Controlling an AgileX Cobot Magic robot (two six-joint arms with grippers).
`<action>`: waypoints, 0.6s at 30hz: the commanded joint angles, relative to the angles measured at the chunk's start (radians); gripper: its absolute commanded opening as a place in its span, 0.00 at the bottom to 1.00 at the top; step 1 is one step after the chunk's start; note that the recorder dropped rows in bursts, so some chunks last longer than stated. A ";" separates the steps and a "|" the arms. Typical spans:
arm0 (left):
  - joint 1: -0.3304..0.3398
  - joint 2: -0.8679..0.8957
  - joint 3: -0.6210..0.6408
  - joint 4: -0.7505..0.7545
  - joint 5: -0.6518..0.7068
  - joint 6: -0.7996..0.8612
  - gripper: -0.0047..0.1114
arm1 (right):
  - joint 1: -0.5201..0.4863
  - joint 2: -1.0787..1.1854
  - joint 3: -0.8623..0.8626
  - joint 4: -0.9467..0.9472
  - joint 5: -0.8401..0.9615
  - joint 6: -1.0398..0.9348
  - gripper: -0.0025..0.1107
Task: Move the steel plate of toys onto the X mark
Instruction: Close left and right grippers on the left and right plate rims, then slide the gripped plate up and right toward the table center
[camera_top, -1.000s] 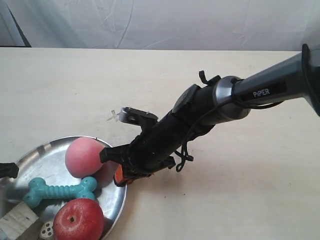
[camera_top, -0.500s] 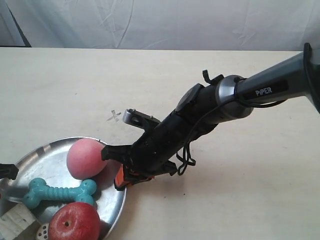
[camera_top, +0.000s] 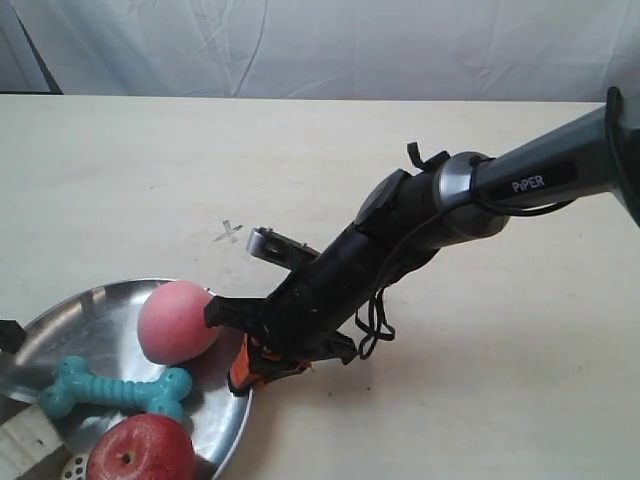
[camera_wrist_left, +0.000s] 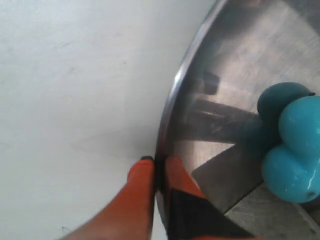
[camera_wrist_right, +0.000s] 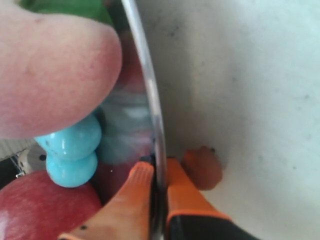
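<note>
The steel plate (camera_top: 90, 315) lies at the lower left of the exterior view and holds the pink ball (camera_top: 178, 320), teal bone (camera_top: 110, 390), red apple (camera_top: 140, 450), wooden cube (camera_top: 22, 440) and die (camera_top: 72, 468). My right gripper (camera_top: 245, 365) is shut on the rim beside the ball; the right wrist view shows its orange fingers (camera_wrist_right: 159, 165) pinching the rim (camera_wrist_right: 145, 65). My left gripper (camera_wrist_left: 159, 162) is shut on the opposite rim (camera_wrist_left: 172, 100), near the bone (camera_wrist_left: 290, 140). The X mark (camera_top: 229, 233) is uncovered, beyond the plate.
The pale tabletop (camera_top: 480, 400) spreads around the plate. A white cloth backdrop (camera_top: 330, 45) hangs behind its far edge. The right arm's dark body with loose cables (camera_top: 375, 320) stretches from the exterior view's right across the table.
The plate has shifted slightly toward the exterior view's lower left, and the apple, bone and cube have slid that way. The right arm's wrist has turned slightly, and the X mark is still in view.
</note>
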 joint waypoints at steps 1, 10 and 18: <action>-0.020 -0.002 -0.053 -0.306 0.170 0.016 0.04 | -0.018 -0.005 -0.016 0.171 0.130 -0.010 0.01; -0.023 0.015 -0.246 -0.377 0.220 0.032 0.04 | -0.132 -0.005 -0.046 0.179 0.157 -0.010 0.01; -0.115 0.220 -0.542 -0.387 0.284 -0.005 0.04 | -0.215 0.011 -0.261 0.056 0.112 0.124 0.01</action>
